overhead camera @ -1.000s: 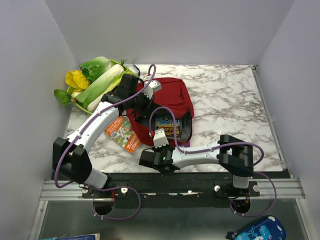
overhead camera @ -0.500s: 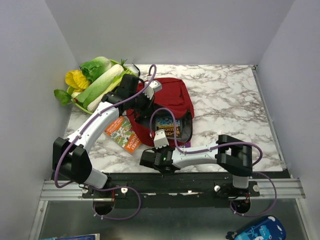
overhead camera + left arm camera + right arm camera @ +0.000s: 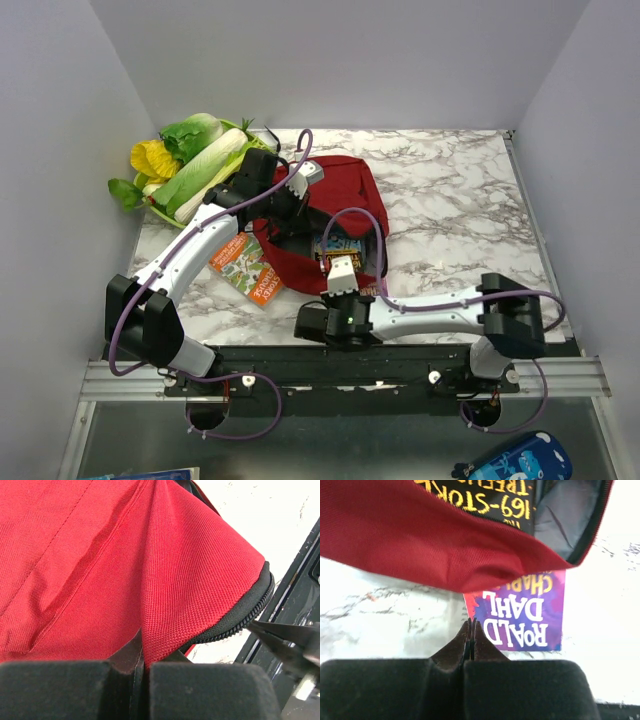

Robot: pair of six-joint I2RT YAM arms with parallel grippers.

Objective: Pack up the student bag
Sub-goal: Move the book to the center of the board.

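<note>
The student bag [image 3: 345, 190] lay in the middle of the marble table [image 3: 470, 200]. Its long side ran from 12 o'clock down to 6 o'clock. Its open mouth pointed at 6 o'clock, toward your arms.

Your left gripper [image 3: 287, 215] was on the bag's 9 o'clock side. Its fingers [image 3: 125, 657] were pinching a fold of the red cloth, close to the black zipper [image 3: 240, 620].

Your right gripper [image 3: 341, 264] was at the mouth of the bag. Its fingers [image 3: 452, 650] were pressed tight together. Their tips were right at the corner of a purple book [image 3: 525, 615] that poked out from under the bag's lip. You could not tell if they held that book.

Another book with yellow letters [image 3: 485, 495] sat inside the bag. An orange book [image 3: 245, 268] lay flat just beside the bag, at 8 o'clock from it. A green basket of vegetables [image 3: 190, 160] sat at 10 o'clock.
</note>
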